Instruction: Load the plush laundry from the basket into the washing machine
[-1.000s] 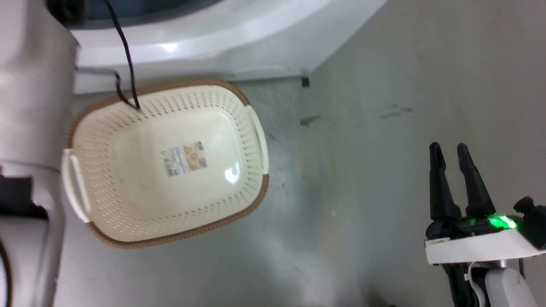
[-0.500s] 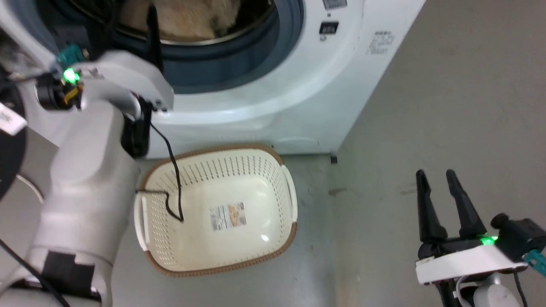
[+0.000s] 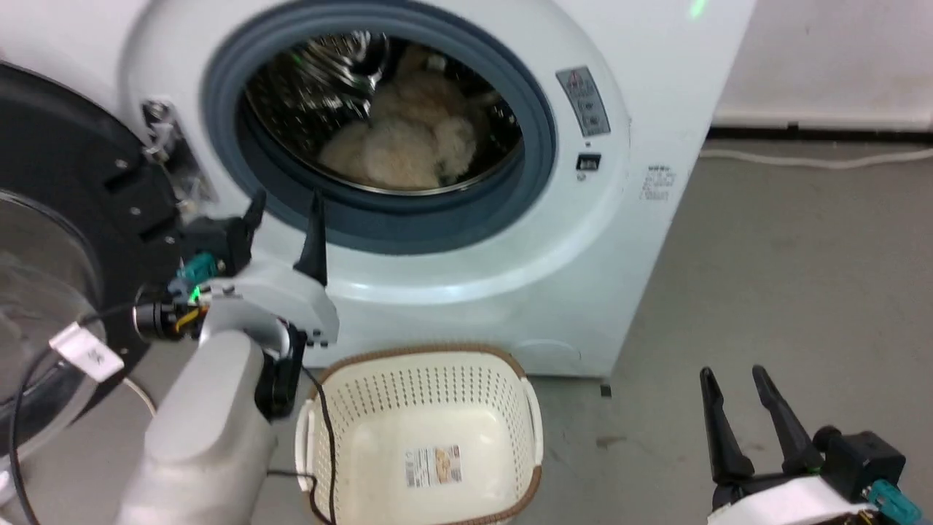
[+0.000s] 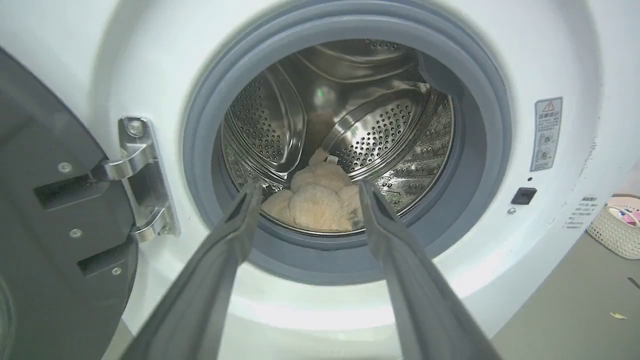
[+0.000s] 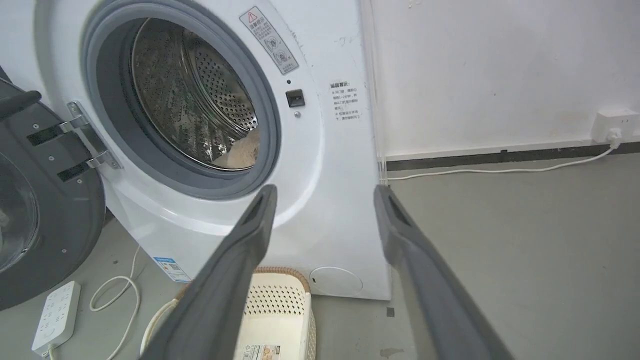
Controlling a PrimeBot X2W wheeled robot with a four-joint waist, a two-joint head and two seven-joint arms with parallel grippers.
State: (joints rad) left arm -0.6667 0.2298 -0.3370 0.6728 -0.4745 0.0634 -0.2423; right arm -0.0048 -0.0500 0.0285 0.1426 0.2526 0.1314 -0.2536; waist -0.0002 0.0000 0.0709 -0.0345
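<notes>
The cream plush laundry (image 3: 404, 149) (image 4: 315, 202) lies inside the steel drum of the white washing machine (image 3: 619, 240) (image 5: 330, 165), whose door (image 3: 51, 240) hangs open to the left. A sliver of plush (image 5: 243, 150) shows through the opening in the right wrist view. My left gripper (image 3: 286, 222) (image 4: 307, 200) is open and holds nothing, just outside the grey gasket's lower left. The basket (image 3: 510, 394) (image 5: 285, 300) stands on the floor below the opening with just a paper label inside. Open at the lower right, my right gripper (image 3: 732, 379) (image 5: 322, 197) holds nothing.
A white power strip (image 5: 55, 315) with its cord lies on the floor beside the open door. A white cable (image 5: 500, 170) runs along the wall to a socket (image 5: 612, 125). A small woven basket (image 4: 617, 227) sits to the right of the machine.
The head camera has tilted up from the basket to the washer opening. My left gripper now stands outside the gasket, open, with the plush left in the drum. The right gripper has risen and turned a little.
</notes>
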